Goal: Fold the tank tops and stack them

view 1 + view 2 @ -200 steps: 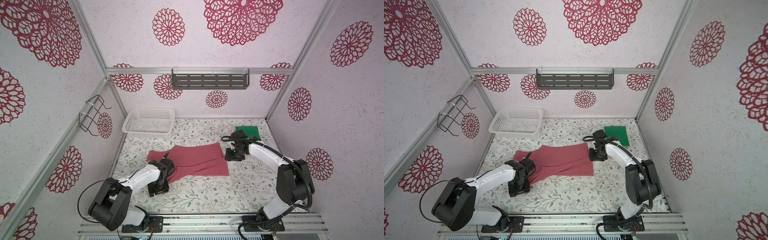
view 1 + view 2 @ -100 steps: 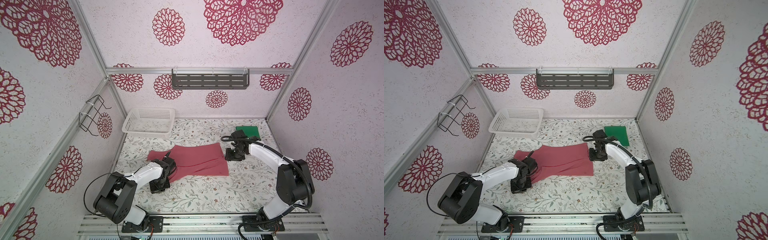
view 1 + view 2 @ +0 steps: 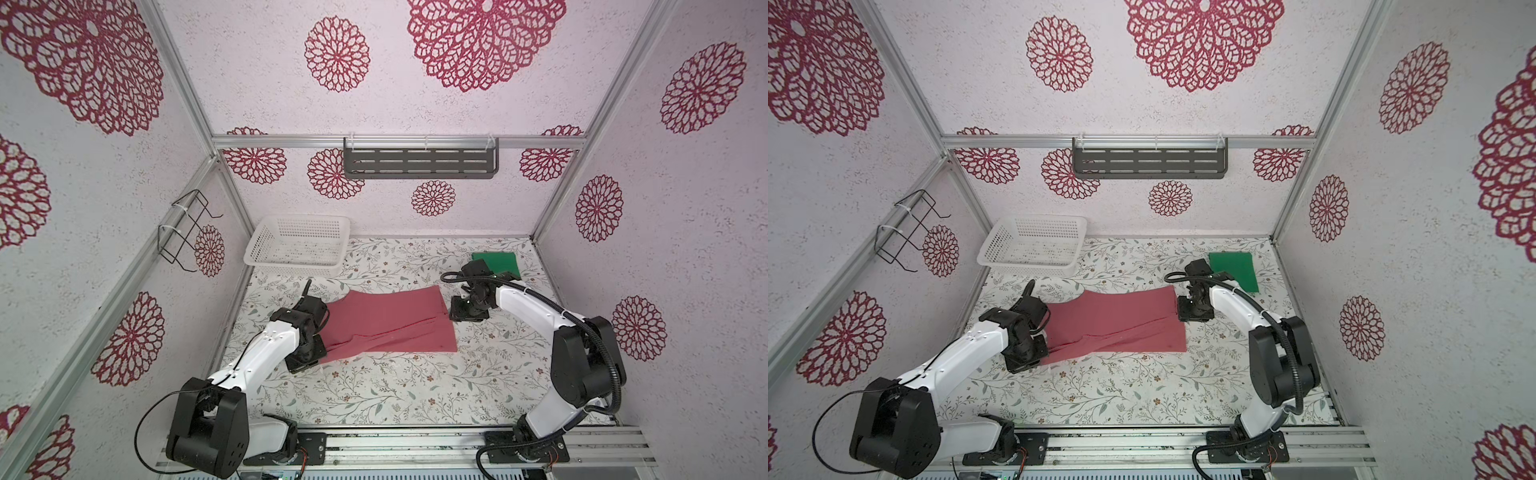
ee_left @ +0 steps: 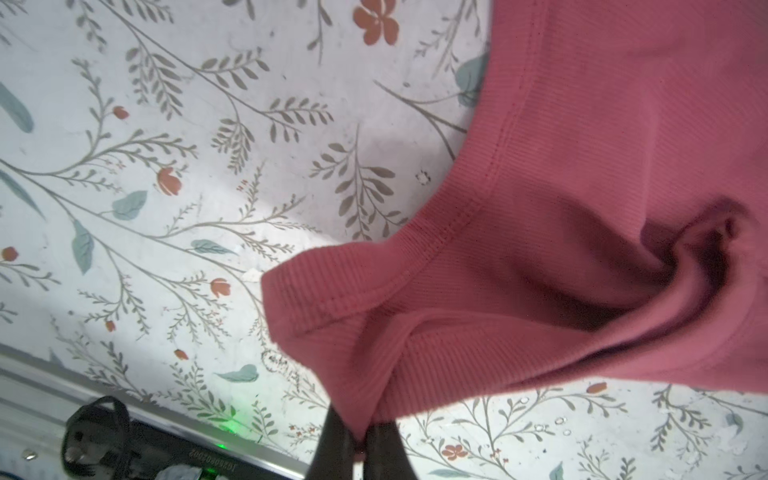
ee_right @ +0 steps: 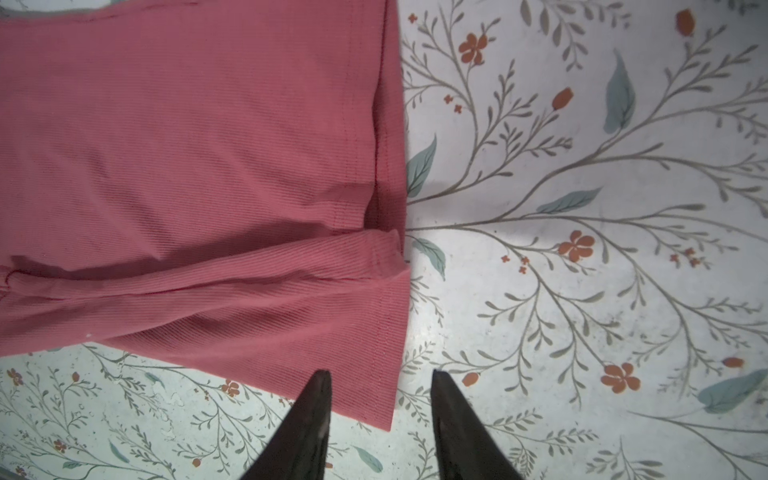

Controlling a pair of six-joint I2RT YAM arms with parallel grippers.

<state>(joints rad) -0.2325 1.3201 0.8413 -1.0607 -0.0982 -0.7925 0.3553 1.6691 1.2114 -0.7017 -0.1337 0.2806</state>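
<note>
Left tool (image 4: 360,446) pinches the mid-tabletop (image 3: 374,390) rose-red tank top (image 3: 386,322) at its 8 o'clock strap end, we judge for folding. Right tool (image 5: 380,419) is spread over the 3 o'clock hem. Green tank top (image 3: 498,264) lies folded at 1 o'clock.

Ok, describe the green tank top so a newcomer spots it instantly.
On the floral table, go to the far right corner, across from the white basket. The green tank top lies there as a small flat rectangle. It is the only green cloth; the rose-red tank top sprawls mid-table.
</note>
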